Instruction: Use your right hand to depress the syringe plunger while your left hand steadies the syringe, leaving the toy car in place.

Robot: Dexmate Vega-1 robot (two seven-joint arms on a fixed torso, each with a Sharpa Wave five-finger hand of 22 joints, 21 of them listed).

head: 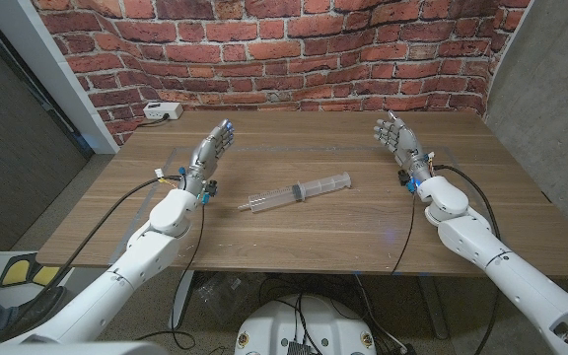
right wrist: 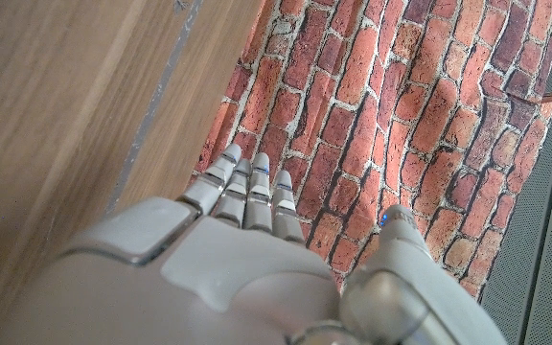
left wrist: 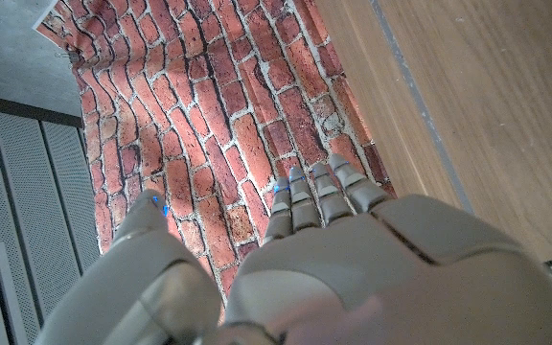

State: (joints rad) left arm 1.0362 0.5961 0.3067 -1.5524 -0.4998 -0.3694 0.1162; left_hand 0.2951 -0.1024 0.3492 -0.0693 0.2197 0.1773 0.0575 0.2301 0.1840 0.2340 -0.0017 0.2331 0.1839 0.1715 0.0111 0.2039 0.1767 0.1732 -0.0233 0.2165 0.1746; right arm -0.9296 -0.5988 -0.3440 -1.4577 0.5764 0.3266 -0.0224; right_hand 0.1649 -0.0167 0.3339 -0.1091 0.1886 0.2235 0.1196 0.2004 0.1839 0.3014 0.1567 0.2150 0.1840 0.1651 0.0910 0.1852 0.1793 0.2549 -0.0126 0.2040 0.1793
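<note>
Syringe (head: 299,192) lies untouched mid-table (head: 521,212) between both arms, long axis slanted: plunger end nearer the right hand, barrel tip aimed toward the left hand's side. Both hands hover well apart from the syringe, fingers spread, holding nothing; the right need not cross to the plunger end, I judge

This looks like a robot test lab or studio: a wooden table (head: 304,222) stands against a brick-patterned backdrop (head: 264,49) that wrinkles like printed sheet, with a white power strip (head: 162,111) and grey panels (head: 13,148) beside it.
</note>
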